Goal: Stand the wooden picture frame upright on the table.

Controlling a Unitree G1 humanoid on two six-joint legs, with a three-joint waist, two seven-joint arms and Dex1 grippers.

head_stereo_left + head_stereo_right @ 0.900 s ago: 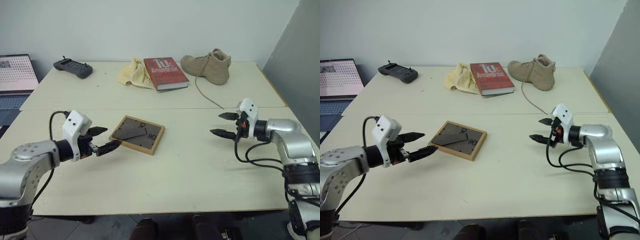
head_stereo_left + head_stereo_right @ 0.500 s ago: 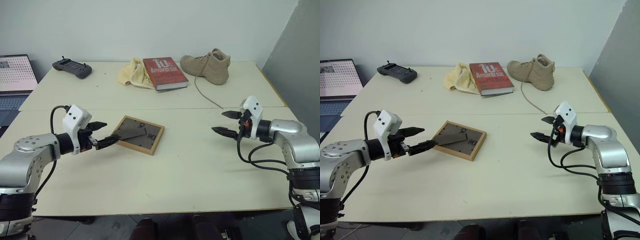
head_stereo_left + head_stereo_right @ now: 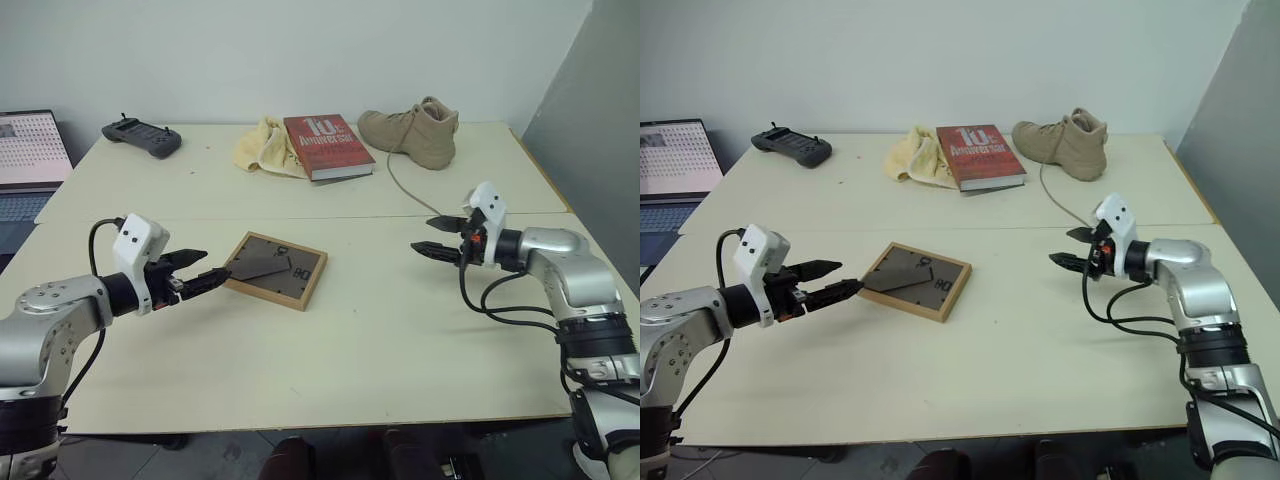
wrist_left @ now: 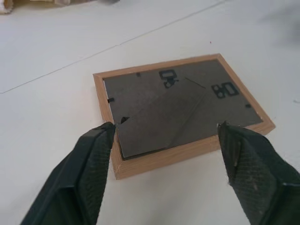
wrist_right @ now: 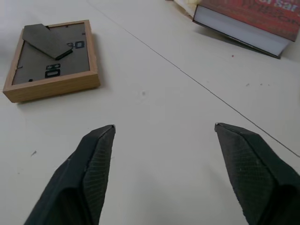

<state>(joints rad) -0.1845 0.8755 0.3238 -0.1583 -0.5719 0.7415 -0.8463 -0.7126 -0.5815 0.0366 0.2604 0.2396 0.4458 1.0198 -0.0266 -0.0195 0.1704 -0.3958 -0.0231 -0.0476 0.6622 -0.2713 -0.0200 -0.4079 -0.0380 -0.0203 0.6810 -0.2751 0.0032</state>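
Left gripper [image 3: 200, 270]: fingers spread, empty, tips just beside the near-left corner of the wooden picture frame [image 3: 277, 269]. Frame lies flat, back up, on the table [image 3: 380, 340]. Right gripper [image 3: 430, 235]: fingers spread, empty, well right of the frame.

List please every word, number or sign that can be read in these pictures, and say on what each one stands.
"10": large pale figures on the cover of the red book.
Word below the "10", starting "Anniv": the rest is too blurred to read.
Smaller lines lower on the cover: too small to read.
Laptop screen: rows of small marks, unreadable.
Picture frame: its dark back bears metal hangers, no writing.
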